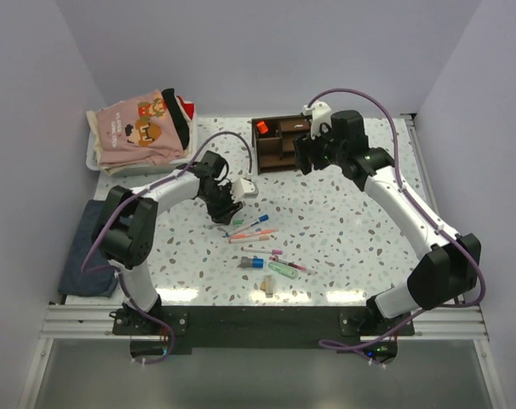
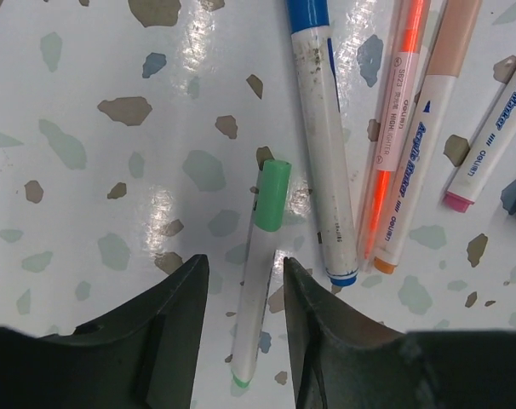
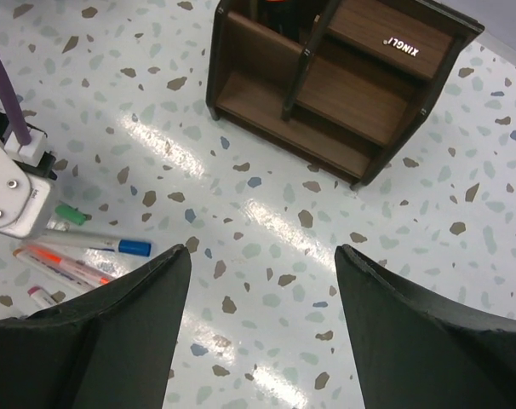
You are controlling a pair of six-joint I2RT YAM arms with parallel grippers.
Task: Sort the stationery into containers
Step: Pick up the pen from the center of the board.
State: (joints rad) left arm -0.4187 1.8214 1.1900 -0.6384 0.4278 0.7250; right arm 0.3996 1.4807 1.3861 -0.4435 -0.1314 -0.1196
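Two grippers at work: the left gripper [image 2: 243,258], jaws partly spread, straddled a green-capped marker [image 2: 259,271]; the right gripper [image 3: 262,250] hung spread wide near the wooden organizer [image 3: 326,94].

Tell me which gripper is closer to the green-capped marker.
Left. The left gripper straddles the green-capped marker, one finger on each side. The right gripper hangs open near the brown desk organizer, well away from it.
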